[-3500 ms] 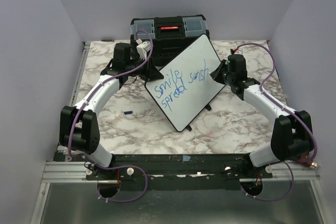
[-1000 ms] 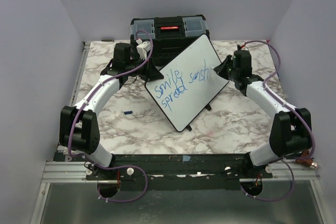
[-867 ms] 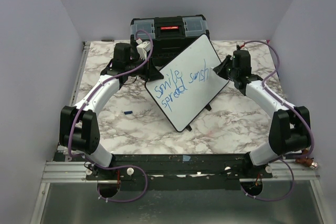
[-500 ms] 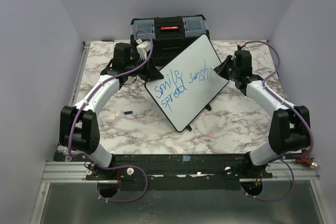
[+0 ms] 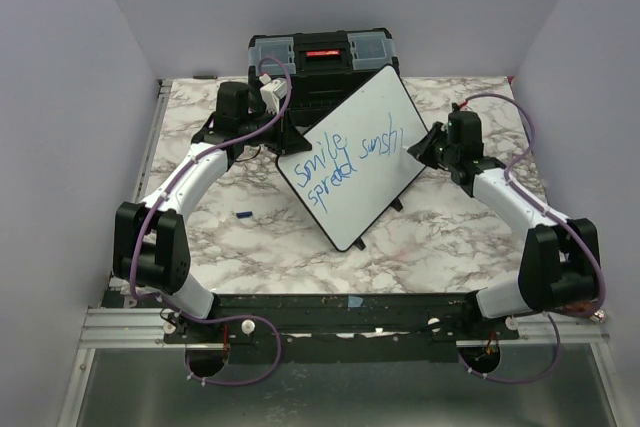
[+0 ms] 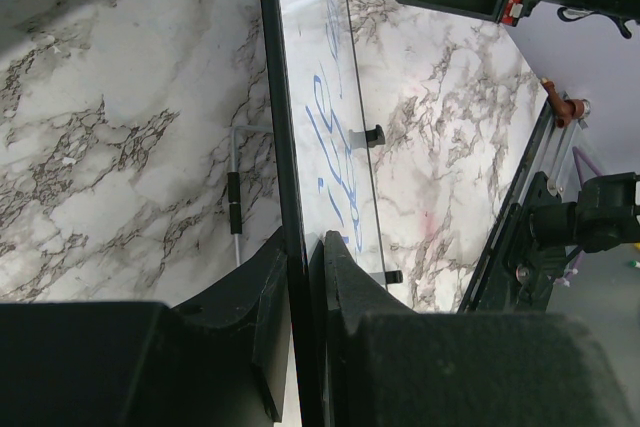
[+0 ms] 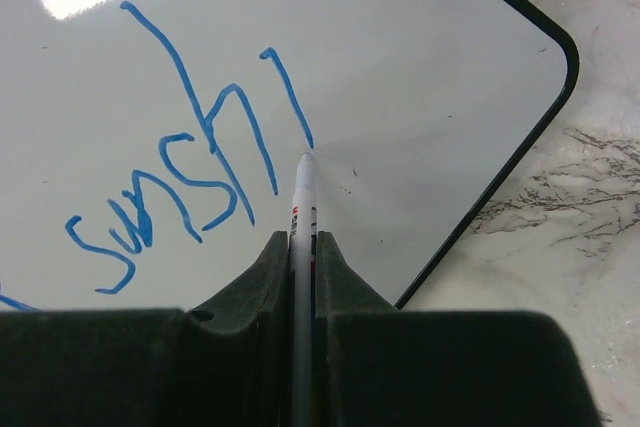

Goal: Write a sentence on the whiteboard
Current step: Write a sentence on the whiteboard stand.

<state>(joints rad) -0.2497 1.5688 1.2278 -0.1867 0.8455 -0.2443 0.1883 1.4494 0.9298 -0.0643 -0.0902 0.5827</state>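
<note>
Clamping the whiteboard (image 5: pixel 385 107) by its rim, the left end effector (image 6: pixel 300 247) braces it on the desk (image 5: pixel 450 237), before the toolbox (image 5: pixel 320 52), giving the pen (image 7: pixel 303 187) a firm surface. The right end effector (image 7: pixel 302 247), clamped on the pen, rests its tip at the sentence's (image 5: pixel 335 172) last blue stroke.

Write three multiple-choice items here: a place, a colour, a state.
1. Where is the black toolbox?
A. behind the whiteboard
B. in front of the whiteboard
C. on top of the whiteboard

2. What colour is the sentence?
A. red
B. blue
C. green

3. What is the right end effector doing?
A. hanging open, empty
B. clamping the whiteboard's rim
C. shut on a marker, tip at the whiteboard

1 A: it stands past the whiteboard's far corner.
2 B: the letters are blue.
3 C: the right wrist view shows it pinching the marker.
</note>
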